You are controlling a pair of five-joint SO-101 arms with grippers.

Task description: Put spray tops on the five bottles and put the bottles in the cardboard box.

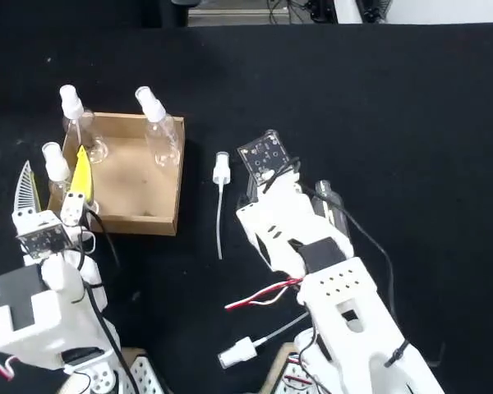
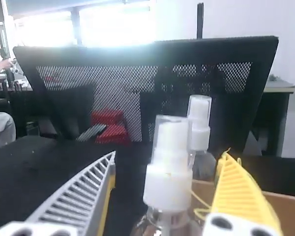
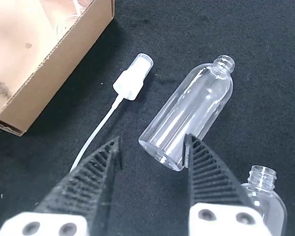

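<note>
Surface: black cloth-covered table [image 1: 411, 123], with a black mesh chair back [image 2: 137, 83] beyond it.
Box: brown open-topped cardboard box [image 1: 179, 180] sits on the left part of the table.
Capped bottles: one clear plastic bottle with white spray top [image 1: 160, 123] stands upright at the box's far right corner; a second capped bottle [image 1: 74, 115] stands at its far left corner.
Left gripper [image 2: 168, 156]: yellow and grey fingers spread wide, one on each side of a third capped bottle [image 2: 169, 162] at the box's left edge; no contact is visible.
Right gripper [image 3: 152, 142]: black fingers partly open, holding nothing, above an uncapped clear bottle [image 3: 187, 118] lying on its side on the cloth.
Second uncapped bottle [image 3: 265, 196]: near the first.
Loose parts: one white spray top with long dip tube [image 1: 221, 168] lies between box and right arm; another loose spray top [image 1: 238, 353] lies near the right arm's base.
</note>
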